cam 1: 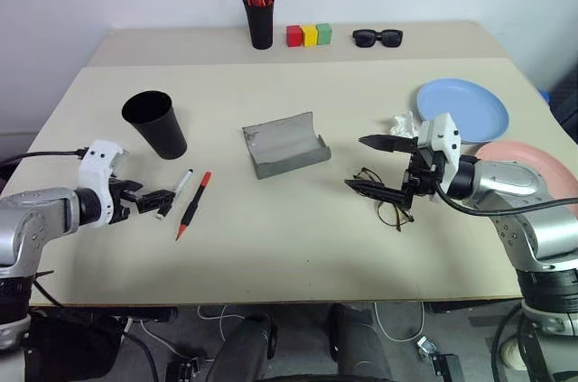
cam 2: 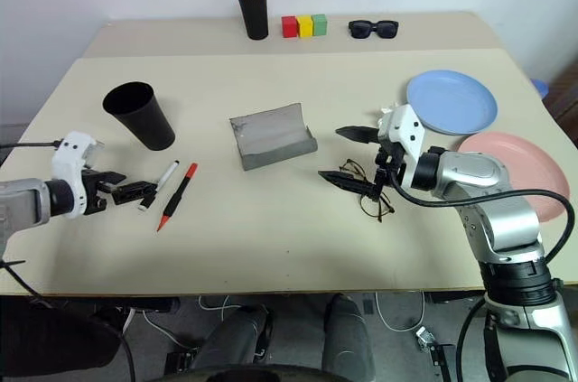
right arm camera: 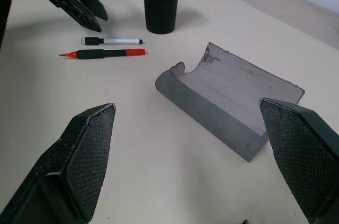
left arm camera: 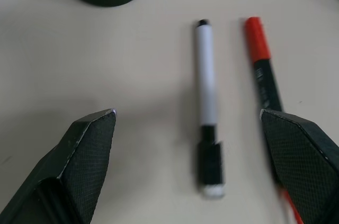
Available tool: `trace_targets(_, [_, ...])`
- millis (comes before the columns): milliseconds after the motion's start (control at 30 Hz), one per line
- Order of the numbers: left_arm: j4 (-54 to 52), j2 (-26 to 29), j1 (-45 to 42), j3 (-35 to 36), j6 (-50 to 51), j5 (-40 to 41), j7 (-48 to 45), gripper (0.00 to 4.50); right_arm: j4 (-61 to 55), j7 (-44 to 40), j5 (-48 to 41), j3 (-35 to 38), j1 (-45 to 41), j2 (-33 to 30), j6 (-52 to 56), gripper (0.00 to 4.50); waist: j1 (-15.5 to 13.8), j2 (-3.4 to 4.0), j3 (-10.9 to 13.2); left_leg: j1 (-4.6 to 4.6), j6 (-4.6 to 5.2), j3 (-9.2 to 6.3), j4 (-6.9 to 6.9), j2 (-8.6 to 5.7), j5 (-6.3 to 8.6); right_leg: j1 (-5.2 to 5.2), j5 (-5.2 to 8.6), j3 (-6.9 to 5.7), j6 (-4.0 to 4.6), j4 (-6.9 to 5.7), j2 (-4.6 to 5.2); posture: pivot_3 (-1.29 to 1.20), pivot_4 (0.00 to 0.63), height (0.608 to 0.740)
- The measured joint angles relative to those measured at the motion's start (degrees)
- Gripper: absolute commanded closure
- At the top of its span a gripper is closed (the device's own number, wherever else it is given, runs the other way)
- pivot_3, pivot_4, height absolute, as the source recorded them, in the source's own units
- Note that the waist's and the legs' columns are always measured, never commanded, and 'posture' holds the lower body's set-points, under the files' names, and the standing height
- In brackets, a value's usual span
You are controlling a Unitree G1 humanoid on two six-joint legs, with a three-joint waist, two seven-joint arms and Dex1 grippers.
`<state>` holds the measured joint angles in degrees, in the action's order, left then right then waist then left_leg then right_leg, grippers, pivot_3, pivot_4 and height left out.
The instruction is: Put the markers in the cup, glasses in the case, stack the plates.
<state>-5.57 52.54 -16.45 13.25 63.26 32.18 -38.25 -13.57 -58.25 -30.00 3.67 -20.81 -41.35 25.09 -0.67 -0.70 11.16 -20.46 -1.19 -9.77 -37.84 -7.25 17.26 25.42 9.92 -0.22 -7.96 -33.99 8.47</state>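
The left gripper (cam 1: 155,203) hangs low over the table (cam 1: 298,246) with its fingers spread wide and nothing between them, its tips just beside the white marker (cam 1: 178,191) and the red marker (cam 1: 195,204), which lie side by side in front of the upright black cup (cam 1: 155,125). Across the table, the right gripper (cam 1: 375,165) is likewise spread wide and empty, poised above the wire-frame glasses (cam 1: 386,201) that rest on the tabletop. The grey case (cam 1: 284,144) lies open at the centre, between the two grippers. The blue plate (cam 1: 465,107) and the pink plate (cam 1: 533,165) sit apart at the right edge, near the right arm.
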Motion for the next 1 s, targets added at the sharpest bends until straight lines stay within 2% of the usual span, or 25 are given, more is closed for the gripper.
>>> trace_targets(300, [2.7, -0.2, -3.1, -7.0, -0.4, -3.7, -0.1, 0.00, -0.3, 0.8, 0.0, 0.7, 1.8, -0.1, -0.2, 0.06, 0.0, 0.01, 0.0, -0.01, -0.02, 0.01, 0.00, 0.03, 0.02, 0.02, -0.01, 0.00, 0.02, 0.00, -0.03, 0.00, 0.150, 0.740])
trace_targets(400, [2.8, -0.1, -3.8, -8.3, -0.6, -5.1, -0.5, 0.81, -0.8, 1.3, 0.0, 1.4, 2.9, -0.1, -0.2, 0.00, 0.0, 0.01, 0.0, 0.00, -0.02, 0.01, 0.00, 0.03, 0.02, 0.02, -0.01, 0.01, 0.02, 0.00, -0.03, 0.00, 0.150, 0.740])
trace_targets(600, [3.3, 0.4, -4.5, -10.3, -1.0, -6.8, -1.6, 3.85, -2.1, 2.2, 0.0, 1.8, 4.1, -0.2, -0.2, 0.00, 0.0, 0.02, 0.0, 0.02, -0.01, 0.01, 0.00, 0.03, 0.02, 0.00, 0.01, 0.02, -0.02, 0.00, -0.02, 0.00, 0.150, 0.740])
trace_targets(633, [3.3, 0.4, -4.5, -10.3, -0.9, -6.8, -2.0, 4.46, -2.1, 2.2, 0.0, 1.8, 4.1, -0.2, -0.2, 0.00, 0.0, 0.02, 0.0, 0.02, -0.01, 0.01, 0.00, 0.03, 0.02, 0.00, 0.02, 0.02, -0.03, 0.00, -0.02, 0.00, 0.150, 0.740])
trace_targets(800, [3.1, 1.2, -3.7, -10.6, -2.2, -7.4, -4.0, 4.46, -2.1, 2.6, 0.0, 1.8, 4.1, -0.2, -0.4, 0.00, 0.1, 0.04, 0.0, 0.04, -0.01, 0.01, 0.00, 0.03, 0.02, 0.00, 0.02, 0.02, -0.03, 0.00, -0.02, 0.00, 0.150, 0.740])
trace_targets(900, [3.0, 0.7, -1.8, -9.6, -7.8, -6.9, -7.7, 4.46, -1.9, 2.3, 0.2, 1.8, 4.6, -0.2, -0.9, 0.00, 0.0, 0.04, 0.0, 0.01, -0.01, 0.01, 0.00, 0.03, 0.03, 0.01, 0.00, 0.03, 0.01, 0.01, -0.02, 0.00, 0.150, 0.740])
trace_targets(1000, [2.8, -3.2, -2.0, -7.0, -16.4, -5.2, -10.7, 4.46, -0.3, 1.4, -0.1, 1.8, 4.6, -0.3, -0.9, 0.00, -0.2, -0.02, 0.0, -0.03, -0.01, 0.01, -0.05, 0.03, 0.02, -0.01, -0.03, 0.01, 0.04, 0.02, -0.02, 0.00, 0.150, 0.740])
